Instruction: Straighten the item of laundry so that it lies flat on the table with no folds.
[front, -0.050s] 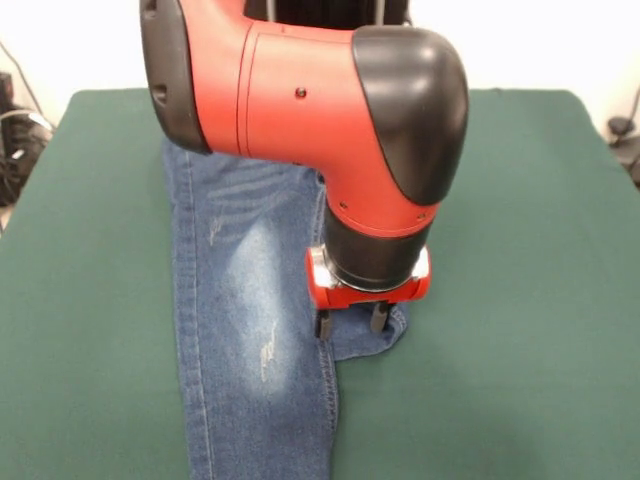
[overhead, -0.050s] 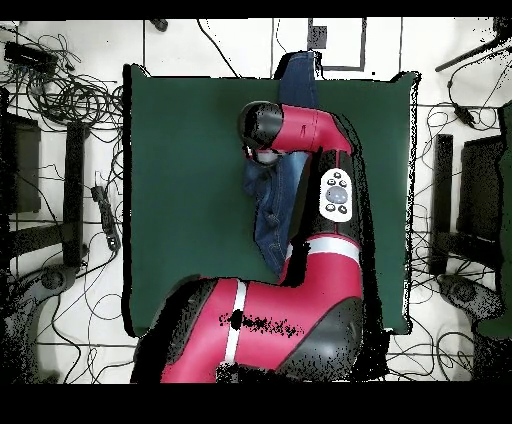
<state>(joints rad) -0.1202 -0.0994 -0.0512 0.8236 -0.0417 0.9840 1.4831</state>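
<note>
Gripper (front, -0.050s: 352, 322): two short dark fingers (front, -0.050s: 322, 324) standing apart below the red wrist ring, nothing between them. Tips sit right at the denim; actual contact cannot be confirmed.

Jeans (front, -0.050s: 245, 330): directly under and beside the gripper. In the front view one long leg runs from beneath the arm down past the bottom edge of the frame, with a faded whitish thigh patch and light stitching along the seam. The second leg shows only as a short folded stub with a rounded end, lying just under the gripper fingers, on the right side of the long leg. So the garment is not flat: one leg extended, the other doubled up.

Arm (front, -0.050s: 300, 100): large red and black elbow housing hangs over the upper part of the jeans and hides the waistband.

Table (front, -0.050s: 520, 300): dark green felt-like top, rounded corners, bare around the jeans on both sides.

Overhead view: the jeans (overhead, -0.050s: 270, 215) lie along the middle of the table (overhead, -0.050s: 180, 180), one end hanging over the far edge. The arm (overhead, -0.050s: 300, 130) covers much of them.

Room: pale floor (overhead, -0.050s: 60, 350) around the table, strewn with black cables (overhead, -0.050s: 75, 100) and dark stands at both sides.
</note>
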